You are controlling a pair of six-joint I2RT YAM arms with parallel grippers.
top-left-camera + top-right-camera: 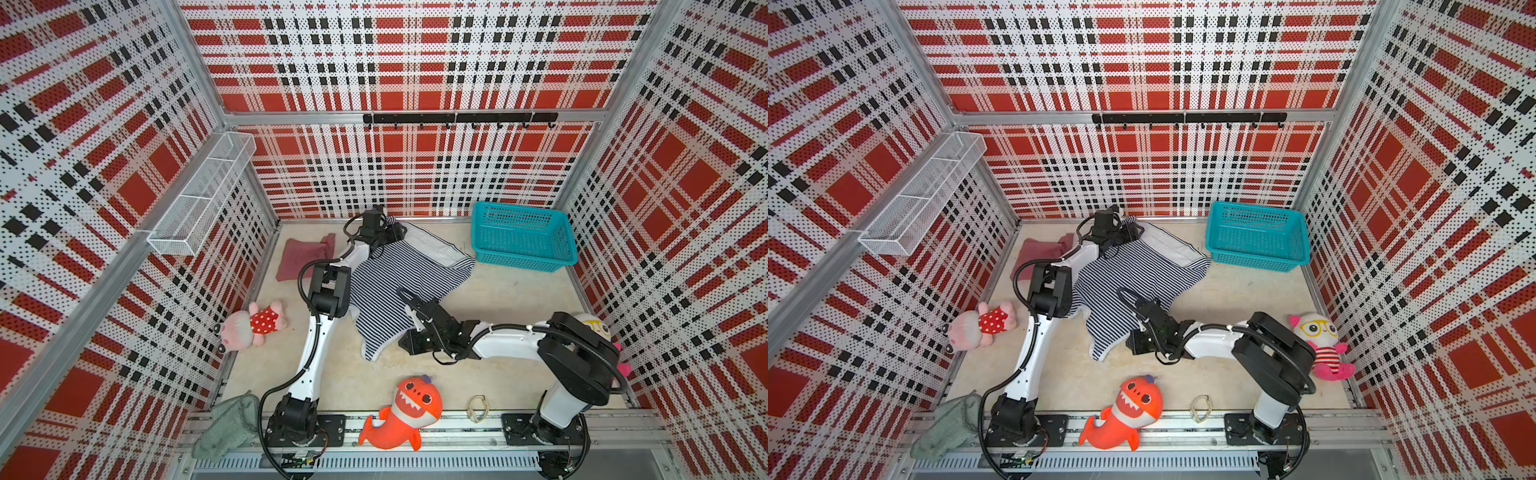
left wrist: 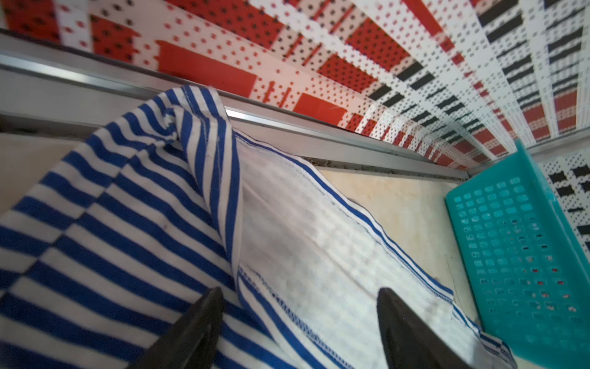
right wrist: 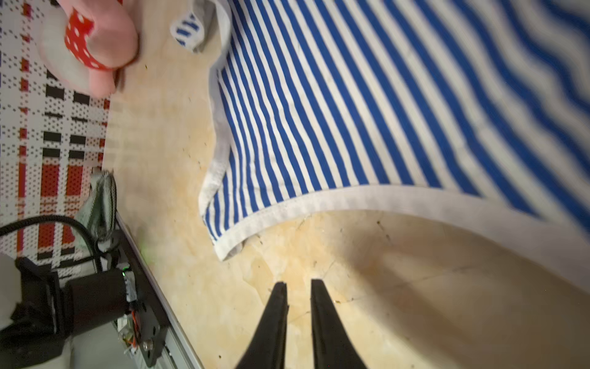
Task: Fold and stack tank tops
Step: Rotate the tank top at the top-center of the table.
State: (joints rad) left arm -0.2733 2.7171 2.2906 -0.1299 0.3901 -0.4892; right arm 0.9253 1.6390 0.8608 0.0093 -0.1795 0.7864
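Taking the back wall as 12 o'clock in both top views, the striped tank top lies spread across the middle of the worktop. It runs from the back edge at 12 o'clock down toward the centre, and its far portion is turned over so the pale inner side shows. The maroon tank top sits as a small flat bundle at about 10 o'clock, close to the left wall, apart from the striped one as far as the left arm lets one see. The left end effector hangs over the far end of the striped top at 12 o'clock. Its fingers stand wide apart, with the cloth beneath them rather than pinched. The right end effector is low over bare worktop at about 5 o'clock of the striped top, just off its white-edged hem. Its fingers are narrowly parted and nothing is between them. A teal basket stands at 2 o'clock, just beside the striped top's corner. A pink plush lies at 9 o'clock and an orange shark plush at 6 o'clock.
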